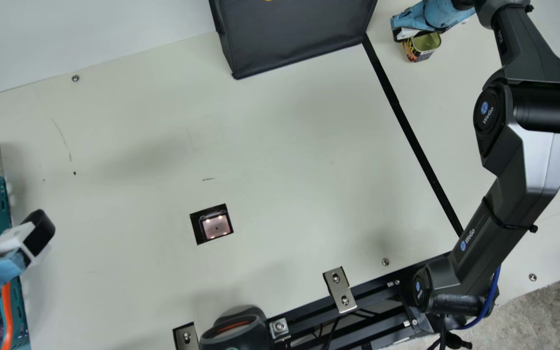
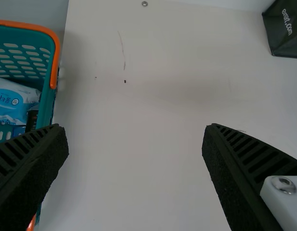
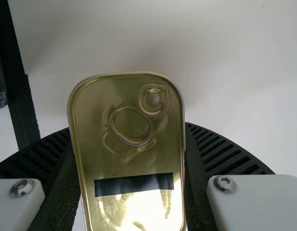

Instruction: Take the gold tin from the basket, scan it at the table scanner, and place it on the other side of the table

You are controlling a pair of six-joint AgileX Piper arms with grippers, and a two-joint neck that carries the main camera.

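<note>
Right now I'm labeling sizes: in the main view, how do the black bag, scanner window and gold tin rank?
1. Black bag
2. Scanner window and gold tin: too alike to rank

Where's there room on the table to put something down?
The biggest bare patch lies between the dark bag, the scanner and the black strip. Another lies between scanner and basket. It's crowded by the basket and left gripper, but bare across the strip, where the right gripper holds the tin above the table.

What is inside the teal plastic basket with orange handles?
A white-and-blue soft packet and a small black item show in the basket. The left gripper and its arm hide part of the inside, so whatever lies beneath them cannot be told.
</note>
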